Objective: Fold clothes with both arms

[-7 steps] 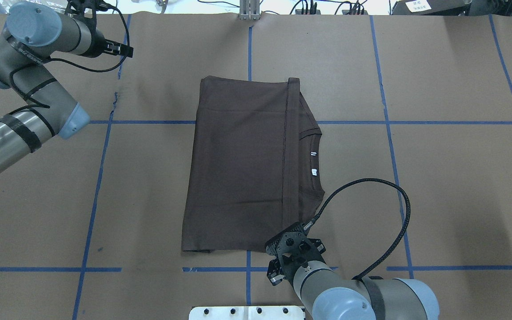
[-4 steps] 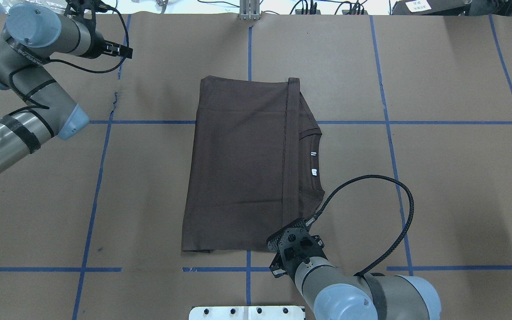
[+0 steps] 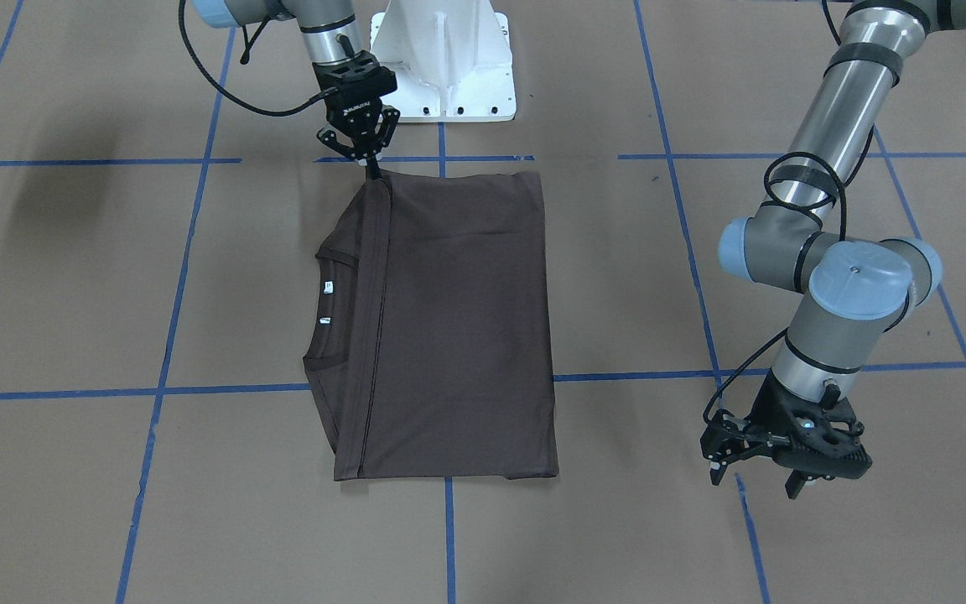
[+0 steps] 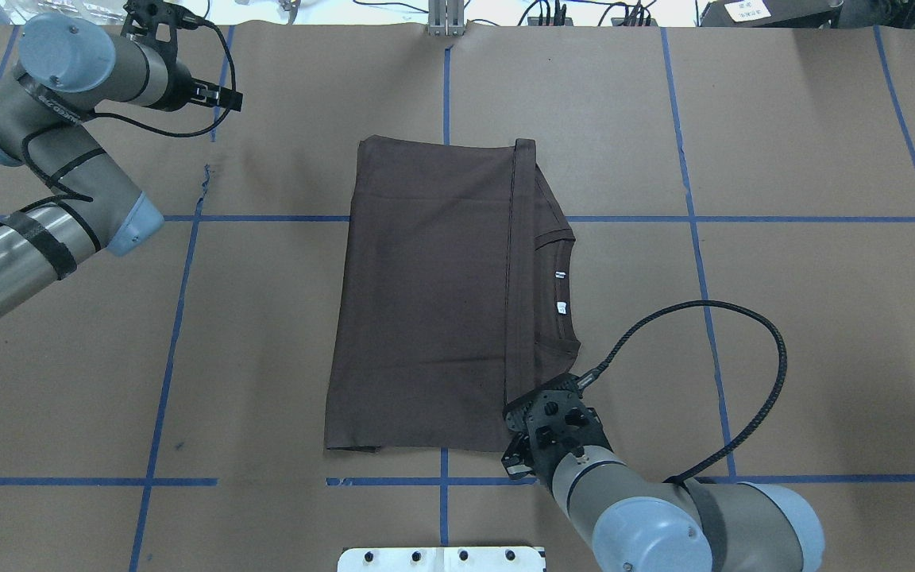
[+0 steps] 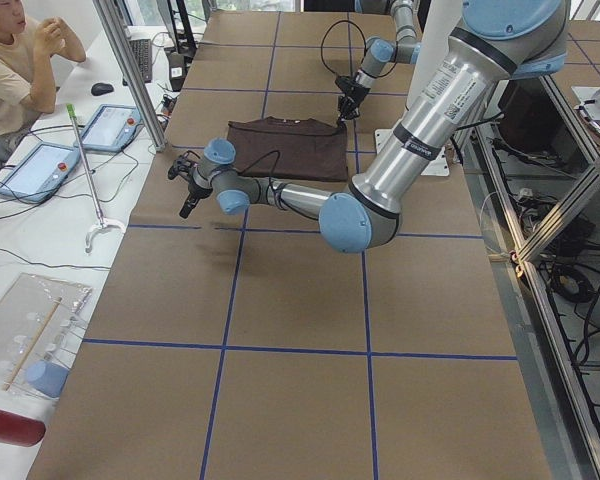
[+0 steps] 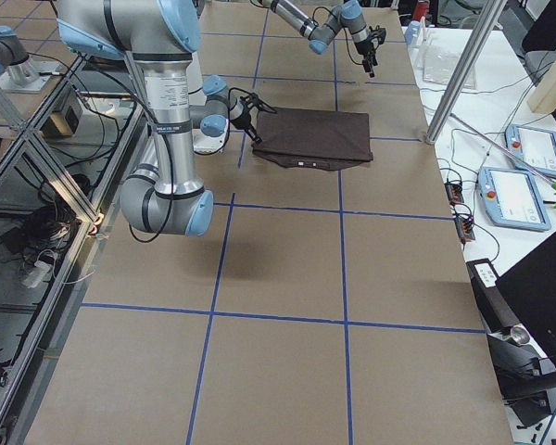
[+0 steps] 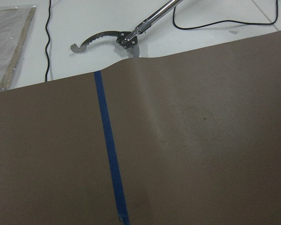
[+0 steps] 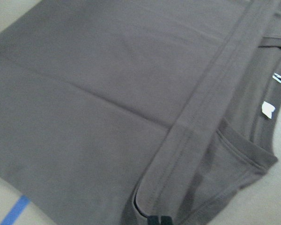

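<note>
Folded T-shirt (image 4: 426, 294) lies flat on table (image 4: 783, 278). Right gripper (image 3: 372, 168) seemingly pinches its hem corner; left gripper (image 3: 753, 486) hangs wide, well apart.

The shirt (image 4: 426, 294) is matt dark brown cloth, soft-looking, with a double-stitched hem. It lies on a surface (image 3: 72, 277) of dull brown paper marked with smooth blue tape (image 7: 111, 154). The arms (image 3: 827, 117) are satin silver metal with smooth pale-blue caps (image 3: 856, 285). The right tool (image 3: 372, 168) and left tool (image 3: 753, 486) look like matt black plastic, and the base (image 3: 441, 59) is glossy white.
</note>
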{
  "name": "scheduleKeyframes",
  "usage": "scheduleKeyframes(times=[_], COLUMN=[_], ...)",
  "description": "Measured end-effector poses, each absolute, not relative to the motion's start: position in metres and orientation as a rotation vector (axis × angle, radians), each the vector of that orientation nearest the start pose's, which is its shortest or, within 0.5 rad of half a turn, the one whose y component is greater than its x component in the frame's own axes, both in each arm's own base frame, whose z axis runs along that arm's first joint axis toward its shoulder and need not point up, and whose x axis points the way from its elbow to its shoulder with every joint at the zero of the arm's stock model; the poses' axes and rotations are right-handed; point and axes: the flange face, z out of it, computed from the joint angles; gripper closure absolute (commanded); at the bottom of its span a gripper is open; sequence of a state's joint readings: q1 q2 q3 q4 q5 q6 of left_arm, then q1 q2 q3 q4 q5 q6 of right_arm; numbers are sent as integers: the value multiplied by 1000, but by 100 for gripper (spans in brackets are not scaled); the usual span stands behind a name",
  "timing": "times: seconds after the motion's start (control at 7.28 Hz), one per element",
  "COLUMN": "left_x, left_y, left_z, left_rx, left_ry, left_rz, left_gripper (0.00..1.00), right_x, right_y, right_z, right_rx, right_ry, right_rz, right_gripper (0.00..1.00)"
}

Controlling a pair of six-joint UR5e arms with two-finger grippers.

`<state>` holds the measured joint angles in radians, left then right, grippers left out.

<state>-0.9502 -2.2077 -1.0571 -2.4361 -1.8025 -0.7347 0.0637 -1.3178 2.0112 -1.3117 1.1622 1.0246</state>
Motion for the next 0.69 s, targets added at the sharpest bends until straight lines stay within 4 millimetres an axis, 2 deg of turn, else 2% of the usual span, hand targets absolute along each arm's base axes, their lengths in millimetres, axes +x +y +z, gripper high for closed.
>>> scheduleKeyframes(times=[0.27,0.41,0.55,0.69], left_x=[364,364,364,365], left_y=[-696,-696,-696,-696], left_z=[426,426,426,426], left_rx=[633,633,633,632], left_ry=[783,783,783,783], left_rz=[12,12,13,13], left_gripper=[0,0,0,0], right_x=[-512,-510,-512,-513], right_y=[-193,-182,-171,-163], right_z=[324,334,340,345], right_rx=[597,582,574,569], right_ry=[-776,-777,-778,-781], right_rz=[-138,-103,-73,-53], right_gripper=[100,100,95,30])
